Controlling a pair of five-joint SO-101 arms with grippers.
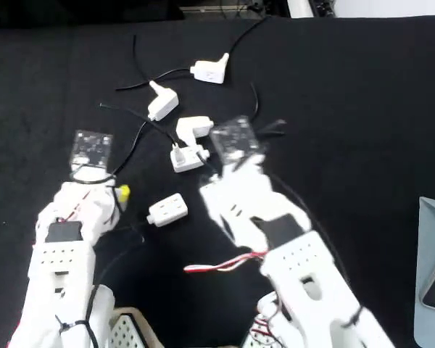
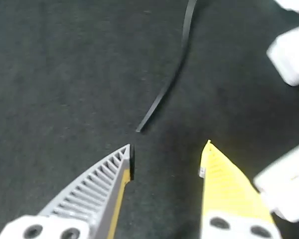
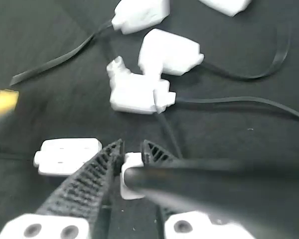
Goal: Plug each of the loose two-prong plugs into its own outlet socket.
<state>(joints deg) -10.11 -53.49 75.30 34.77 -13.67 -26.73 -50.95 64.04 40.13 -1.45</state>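
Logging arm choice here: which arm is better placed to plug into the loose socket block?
Right. The right pincer grips a small white piece, seemingly a plug, just beside the socket block. The left pincer is open over bare cloth near a cable end, holding nothing.

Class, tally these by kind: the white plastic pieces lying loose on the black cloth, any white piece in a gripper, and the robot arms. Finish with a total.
White pieces lying loose: 5
White piece in the right gripper: 1
Robot arms: 2
Total: 8
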